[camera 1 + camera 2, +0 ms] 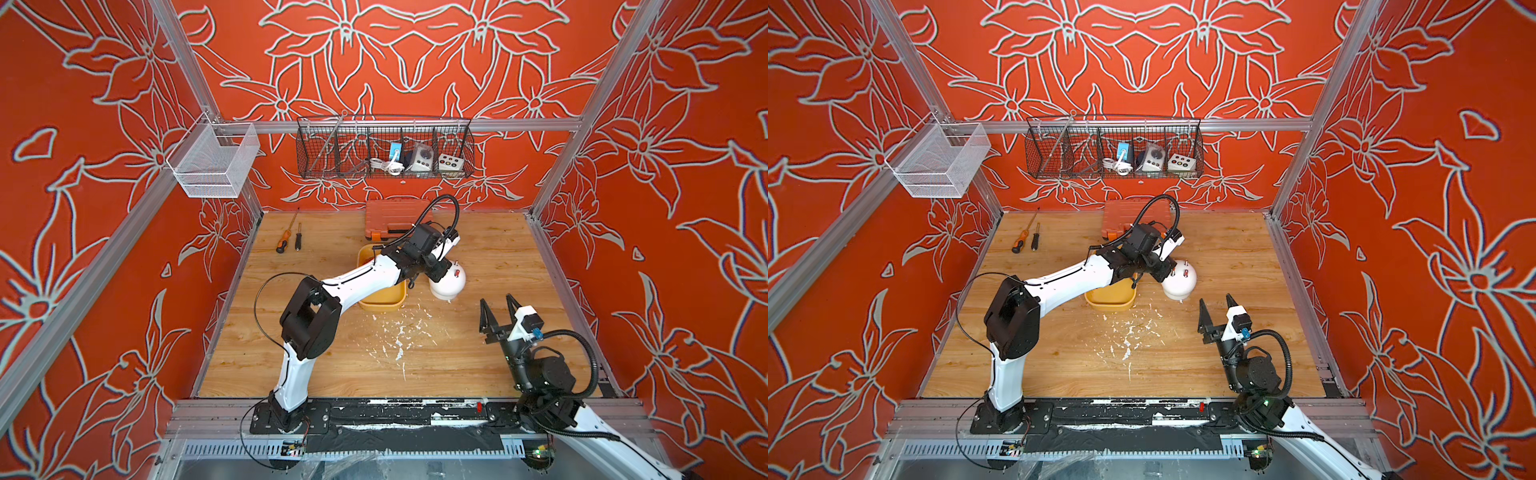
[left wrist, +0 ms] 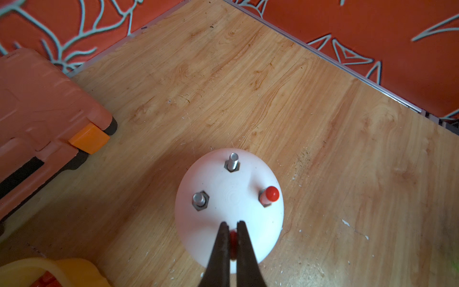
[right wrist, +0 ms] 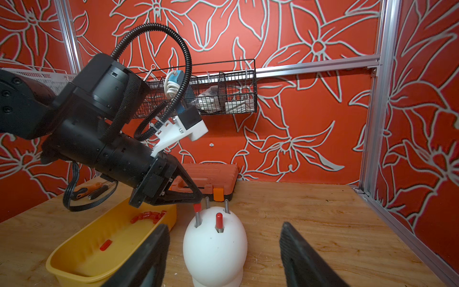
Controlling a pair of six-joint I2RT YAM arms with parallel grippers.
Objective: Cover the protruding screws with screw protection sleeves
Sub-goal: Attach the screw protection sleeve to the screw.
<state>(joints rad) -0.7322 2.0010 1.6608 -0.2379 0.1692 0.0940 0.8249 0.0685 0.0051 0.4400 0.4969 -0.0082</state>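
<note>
A white dome body (image 1: 448, 284) (image 1: 1180, 284) (image 3: 214, 244) stands on the wooden table beside the yellow tray (image 1: 382, 302) (image 3: 72, 251). Two protruding screws (image 2: 233, 160) (image 2: 199, 198) are bare. A third wears a red sleeve (image 2: 272, 193) (image 3: 219, 220). My left gripper (image 2: 232, 225) (image 3: 197, 198) is shut on another red sleeve (image 2: 233, 238) (image 3: 197, 207), which sits on the top end of the fourth screw with bare shaft below it. Several loose screw protection sleeves (image 3: 149, 216) lie in the tray. My right gripper (image 1: 496, 299) (image 1: 1214, 298) (image 3: 223, 225) is open in front of the dome, holding nothing.
An orange tool case (image 1: 395, 220) (image 2: 37, 124) lies at the back. Two screwdrivers (image 1: 286, 237) rest at the back left. A black wire basket (image 1: 384, 149) and a white mesh basket (image 1: 214, 160) hang on the frame. White scraps (image 1: 399, 336) litter the table's middle.
</note>
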